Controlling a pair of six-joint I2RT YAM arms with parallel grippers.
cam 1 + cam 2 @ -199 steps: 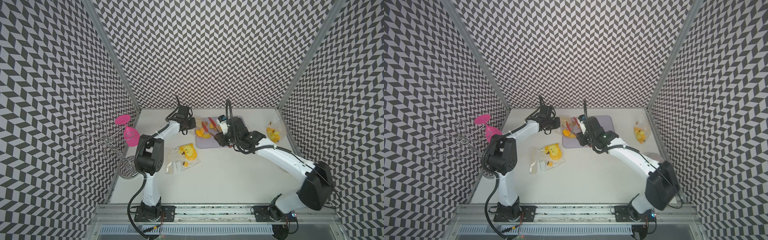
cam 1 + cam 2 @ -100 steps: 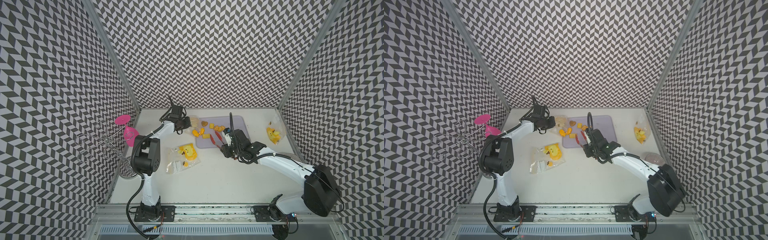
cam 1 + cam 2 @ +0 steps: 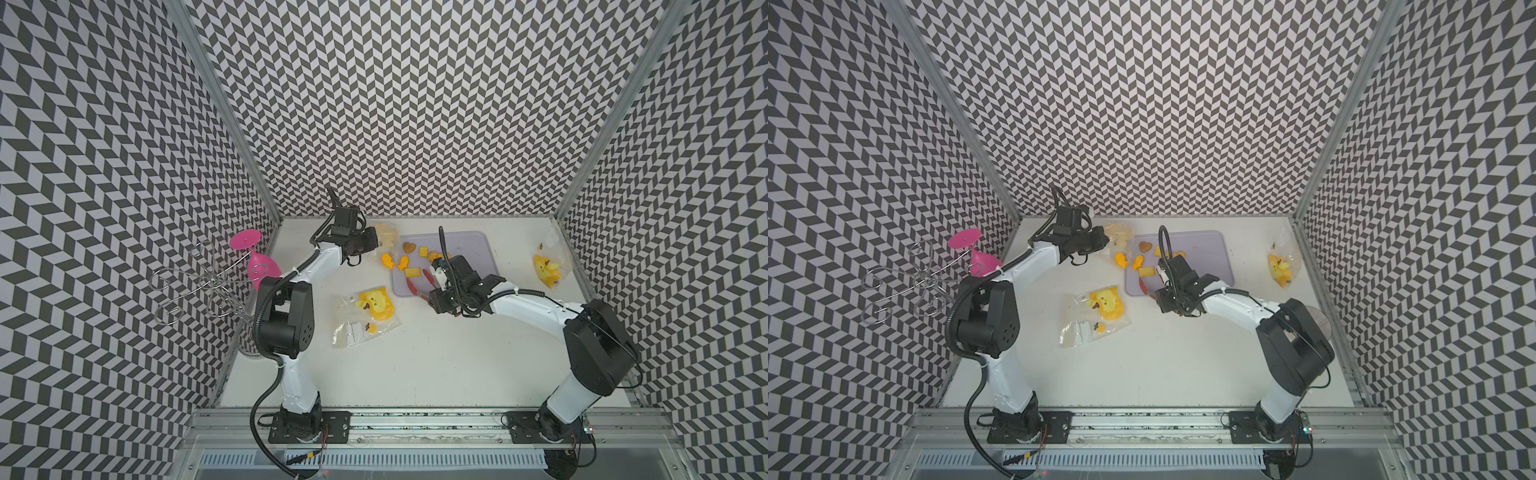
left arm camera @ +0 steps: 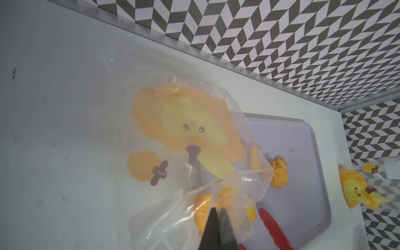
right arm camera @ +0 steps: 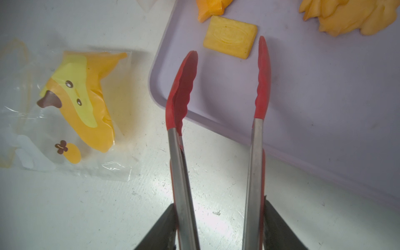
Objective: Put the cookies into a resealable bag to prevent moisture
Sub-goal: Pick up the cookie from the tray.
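in both top views most of the cookies (image 3: 412,272) lie loose at the left end of the lilac tray (image 3: 469,249), and one fish-shaped one sits just off that end on the desk (image 3: 415,365). the left tool (image 3: 374,243) is by the tray's far left corner, holding up a clear resealable bag (image 3: 387,233). the right tool (image 3: 432,291) carries red-tipped tongs (image 3: 415,286) over the tray's near edge. a second printed bag (image 3: 365,311) lies mid-desk and a third printed bag (image 3: 546,270) lies near the right wall. whether either holds a cookie is too small to tell.

in the left wrist view the left tool's fingers are pressed together on a pinch of the resealable bag's film. the bag hangs crumpled just beside the tray. orange shapes show through the film, but i cannot tell whether they sit inside it or lie behind it.

in the right wrist view the right tool is clamped on the steel arms of the tongs. the red tips stand apart with nothing between them, just short of a yellow rectangular cookie on the tray.

as i judge it, the task is early to midway. bag and tongs are both in hand, but at least half a dozen cookies are outside any bag. each has to be carried over and dropped in, and then the bag must be pressed shut.
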